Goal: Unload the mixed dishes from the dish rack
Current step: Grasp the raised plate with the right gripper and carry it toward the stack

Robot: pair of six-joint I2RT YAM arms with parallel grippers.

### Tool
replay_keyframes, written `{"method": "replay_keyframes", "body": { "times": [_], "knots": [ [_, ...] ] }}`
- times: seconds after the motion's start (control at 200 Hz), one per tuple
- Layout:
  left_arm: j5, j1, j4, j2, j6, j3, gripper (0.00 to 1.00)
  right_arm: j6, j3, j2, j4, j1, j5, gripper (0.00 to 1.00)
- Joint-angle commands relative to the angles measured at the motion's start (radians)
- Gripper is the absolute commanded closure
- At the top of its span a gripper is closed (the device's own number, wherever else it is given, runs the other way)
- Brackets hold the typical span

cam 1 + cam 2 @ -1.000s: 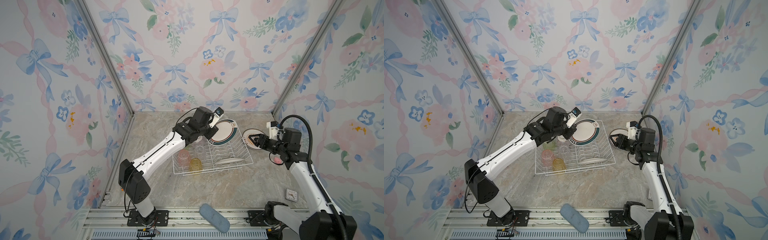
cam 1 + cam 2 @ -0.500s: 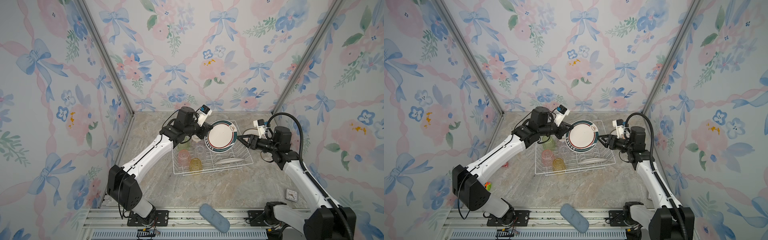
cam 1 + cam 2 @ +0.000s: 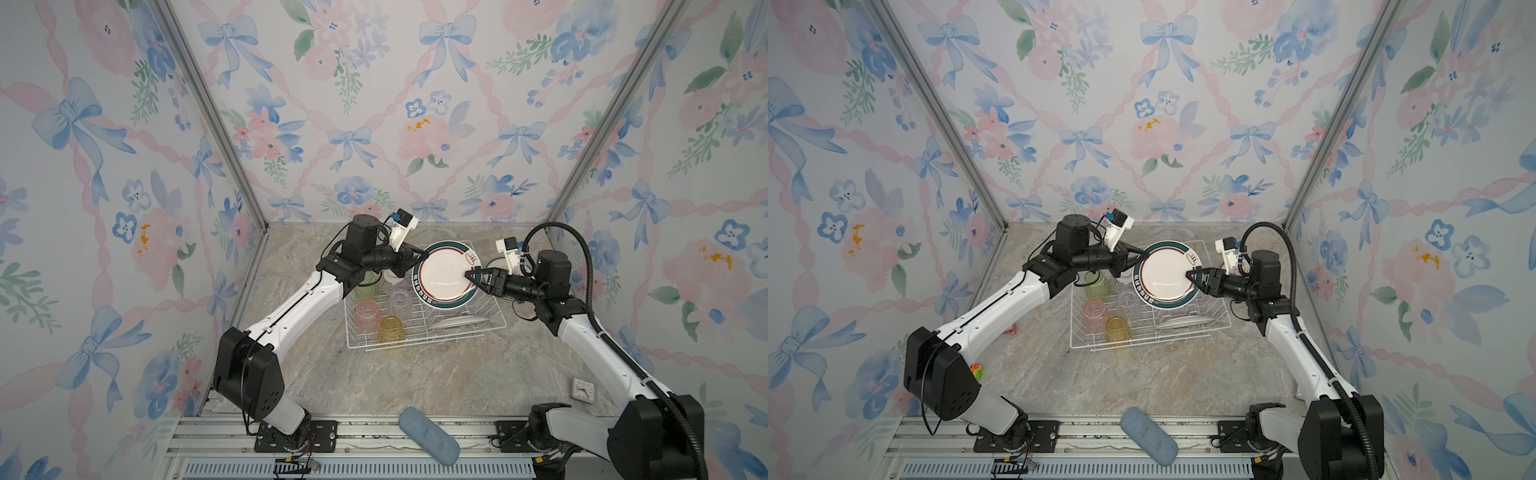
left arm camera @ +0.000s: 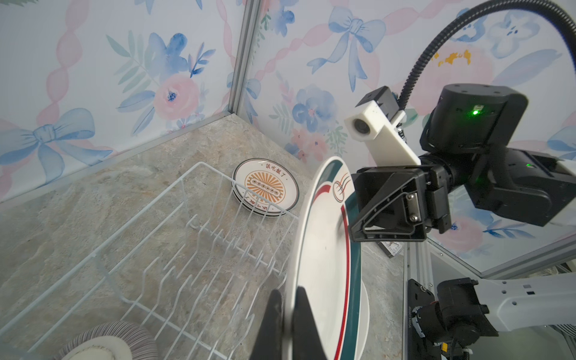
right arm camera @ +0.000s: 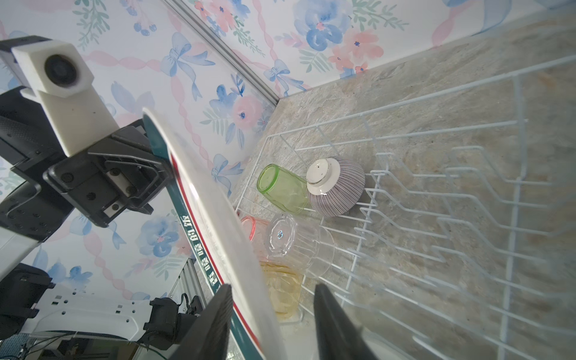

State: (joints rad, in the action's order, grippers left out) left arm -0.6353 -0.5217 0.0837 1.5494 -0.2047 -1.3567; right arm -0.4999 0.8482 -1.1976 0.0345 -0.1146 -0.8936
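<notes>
The right gripper [image 3: 473, 277] has swung in onto the green-rimmed plate [image 3: 440, 272], jaws apart astride its rim. Opposite, the left gripper [image 3: 417, 254] is clamped on the far rim, holding the plate above the dish rack [image 3: 478, 309] beneath both.

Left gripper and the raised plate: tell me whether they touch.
Touching. The left wrist view shows the left gripper pinching the rim of the plate, one finger on each face.

Blue pad [image 3: 429, 434] (front rail), small clock [image 3: 582, 390]
</notes>
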Motion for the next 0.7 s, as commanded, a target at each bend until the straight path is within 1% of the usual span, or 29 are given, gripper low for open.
{"method": "replay_keyframes", "body": {
  "times": [0.0, 0.19, 0.405, 0.44, 0.575, 0.635, 0.665, 0.695],
  "knots": [
    [-0.064, 0.012, -0.094, -0.004, -0.048, 0.014, 1.0, -0.022, -0.008, -0.007, 0.064, -0.011, -0.039, 0.61],
    [-0.066, 0.022, -0.104, -0.002, -0.055, 0.027, 1.0, -0.017, 0.005, -0.007, 0.039, -0.011, -0.034, 0.86],
    [-0.036, 0.023, -0.098, -0.013, -0.048, 0.045, 1.0, -0.019, 0.017, -0.008, 0.024, -0.01, -0.018, 0.97],
    [-0.03, 0.023, -0.094, -0.016, -0.042, 0.049, 1.0, -0.019, 0.02, -0.008, 0.022, -0.011, -0.014, 1.0],
    [0.006, 0.022, -0.092, -0.042, -0.005, 0.079, 0.85, -0.023, 0.026, -0.004, 0.011, -0.011, 0.006, 1.0],
    [0.033, 0.021, -0.084, -0.058, 0.013, 0.091, 0.81, -0.022, 0.032, -0.002, -0.001, -0.01, 0.018, 1.0],
    [0.047, 0.022, -0.079, -0.065, 0.023, 0.095, 0.75, -0.019, 0.034, -0.001, -0.009, -0.008, 0.023, 1.0],
    [0.06, 0.021, -0.072, -0.072, 0.033, 0.1, 0.72, -0.017, 0.038, -0.001, -0.014, -0.006, 0.027, 1.0]
  ]
}}
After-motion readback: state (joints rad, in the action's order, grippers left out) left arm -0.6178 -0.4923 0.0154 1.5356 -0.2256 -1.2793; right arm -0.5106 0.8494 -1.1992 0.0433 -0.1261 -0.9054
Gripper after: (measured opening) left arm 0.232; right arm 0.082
